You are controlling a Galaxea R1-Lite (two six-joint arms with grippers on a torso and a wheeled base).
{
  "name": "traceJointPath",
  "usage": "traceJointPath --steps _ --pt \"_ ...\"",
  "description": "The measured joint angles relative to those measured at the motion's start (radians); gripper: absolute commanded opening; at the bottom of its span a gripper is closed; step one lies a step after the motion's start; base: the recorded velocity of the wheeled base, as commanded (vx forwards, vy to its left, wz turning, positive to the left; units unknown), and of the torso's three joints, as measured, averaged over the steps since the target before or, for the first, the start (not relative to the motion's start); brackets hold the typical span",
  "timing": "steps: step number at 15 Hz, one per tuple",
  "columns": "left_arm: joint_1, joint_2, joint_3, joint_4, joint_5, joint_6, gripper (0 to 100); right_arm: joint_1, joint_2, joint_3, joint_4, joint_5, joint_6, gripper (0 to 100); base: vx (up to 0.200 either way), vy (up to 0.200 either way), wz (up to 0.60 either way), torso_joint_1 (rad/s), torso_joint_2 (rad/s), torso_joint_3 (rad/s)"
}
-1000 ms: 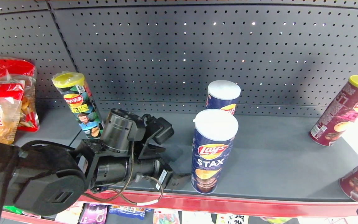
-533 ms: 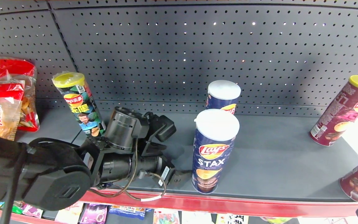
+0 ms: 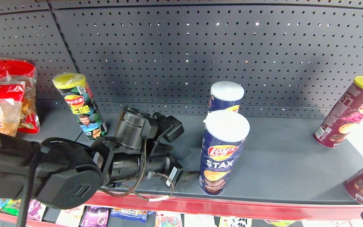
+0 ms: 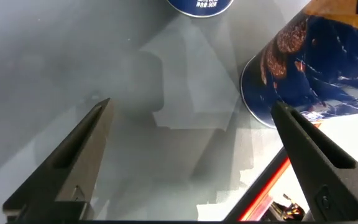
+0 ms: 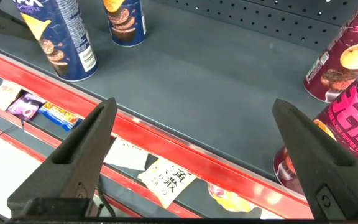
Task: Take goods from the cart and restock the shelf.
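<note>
My left gripper [image 3: 184, 164] lies low on the shelf [image 3: 279, 164], jaws spread wide, nothing in them. The front blue chips can [image 3: 222, 151] stands right by one fingertip, at the shelf's front lip. Touching or a hair off, I can't tell. Beyond my fingers, toward the back panel, sits the rear blue can [image 3: 226, 96] — same product, one behind the other, so this reads as a facing row. I'd judge the front can is placed and the grip is done. My right gripper [image 5: 194, 104] hangs out in front of the shelf — wide open too, empty, free for the next item.
</note>
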Motion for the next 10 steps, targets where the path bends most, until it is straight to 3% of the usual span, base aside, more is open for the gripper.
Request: traceJointPath --steps 5,10 --pt "0.001 0.001 -0.002 0.0 0.012 -0.004 100 0.0 0.0 0.011 0.0 0.0 0.01 100 0.0 0.0 0.0 0.0 0.0 0.0" --pt "0.064 -0.147 0.083 0.004 0.156 -0.007 100 -0.014 -0.003 0.037 0.0 -0.084 0.008 100 0.0 0.0 0.0 0.0 0.0 0.0"
